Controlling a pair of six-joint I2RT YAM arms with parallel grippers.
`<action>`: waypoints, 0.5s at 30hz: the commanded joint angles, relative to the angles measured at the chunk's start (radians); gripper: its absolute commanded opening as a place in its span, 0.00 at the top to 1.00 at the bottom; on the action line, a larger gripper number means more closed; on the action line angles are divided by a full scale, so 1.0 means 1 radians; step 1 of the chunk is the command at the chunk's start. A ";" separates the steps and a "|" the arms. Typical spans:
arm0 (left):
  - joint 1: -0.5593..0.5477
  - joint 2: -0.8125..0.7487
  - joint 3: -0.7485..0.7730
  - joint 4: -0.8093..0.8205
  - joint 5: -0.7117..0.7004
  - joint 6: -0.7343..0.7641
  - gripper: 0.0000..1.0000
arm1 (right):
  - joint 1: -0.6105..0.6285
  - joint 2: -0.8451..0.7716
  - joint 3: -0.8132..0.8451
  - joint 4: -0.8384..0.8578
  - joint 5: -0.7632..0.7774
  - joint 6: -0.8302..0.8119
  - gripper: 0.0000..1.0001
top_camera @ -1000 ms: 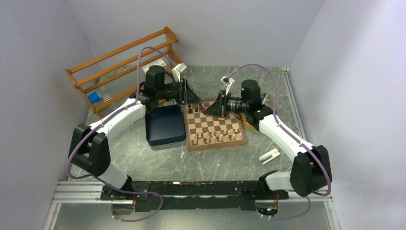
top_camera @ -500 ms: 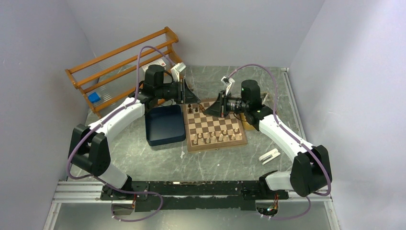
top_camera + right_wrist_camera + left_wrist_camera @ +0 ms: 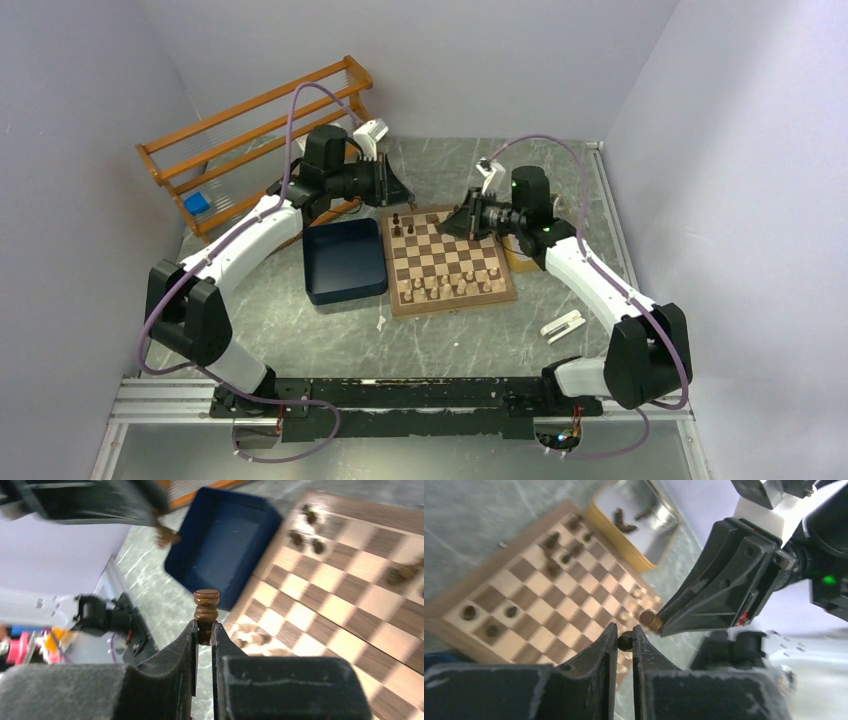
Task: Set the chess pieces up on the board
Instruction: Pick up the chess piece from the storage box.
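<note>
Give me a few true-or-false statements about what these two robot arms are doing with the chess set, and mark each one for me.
1. The right pincer grips a dark brown chess piece. True.
2. The left pincer is wide open and empty. False: it is closed on a small dark piece.
3. The blue tray lies on the right arm's side of the board. False: it lies beside the board on the left arm's side.
4. Pale pieces stand in the board's rows nearest the arms' bases. True.
</note>
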 commanded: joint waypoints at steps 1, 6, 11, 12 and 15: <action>-0.081 0.025 0.130 -0.145 -0.327 0.160 0.95 | -0.107 0.012 0.000 -0.095 0.141 0.059 1.00; -0.202 0.103 0.214 -0.127 -0.528 0.206 0.93 | -0.192 -0.036 0.000 -0.155 0.289 0.073 1.00; -0.323 0.230 0.289 -0.093 -0.743 0.260 0.95 | -0.252 -0.116 -0.009 -0.178 0.396 0.077 1.00; -0.336 0.257 0.297 -0.085 -0.772 0.268 0.95 | -0.259 -0.136 -0.010 -0.182 0.413 0.075 1.00; -0.345 0.319 0.298 -0.051 -0.846 0.273 0.95 | -0.261 -0.191 -0.020 -0.183 0.456 0.069 1.00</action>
